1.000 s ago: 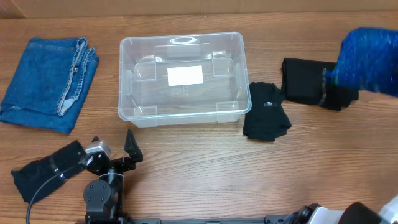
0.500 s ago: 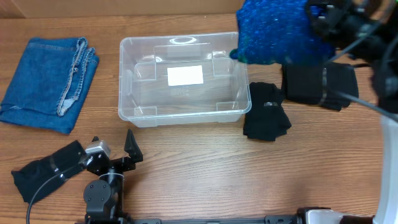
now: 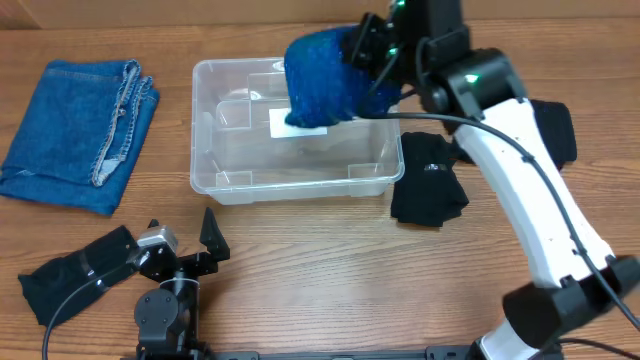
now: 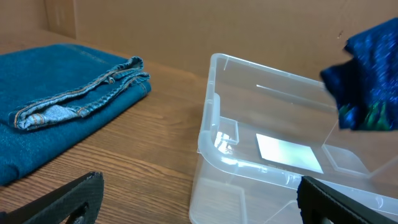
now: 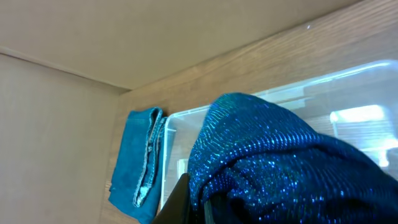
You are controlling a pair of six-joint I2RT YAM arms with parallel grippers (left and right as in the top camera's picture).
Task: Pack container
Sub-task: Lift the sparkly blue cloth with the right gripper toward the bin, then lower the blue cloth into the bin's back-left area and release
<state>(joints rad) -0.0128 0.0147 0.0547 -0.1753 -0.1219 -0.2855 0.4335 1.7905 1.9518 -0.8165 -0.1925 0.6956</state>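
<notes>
Container sits mid-surface, clear and nothing lying inside; the right tool is clamped on a sparkly blue cloth hanging over its far right corner. The left tool rests near the front edge, fingers spread wide. Folded jeans lie left, a black garment just right

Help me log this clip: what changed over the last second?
The right gripper, shut on the blue sparkly cloth, carried it leftward from the far right of the overhead view. The cloth now hangs over the container. Nothing was let go. The container, the folded jeans, the black garment beside the container and the open left gripper stayed put.
</notes>
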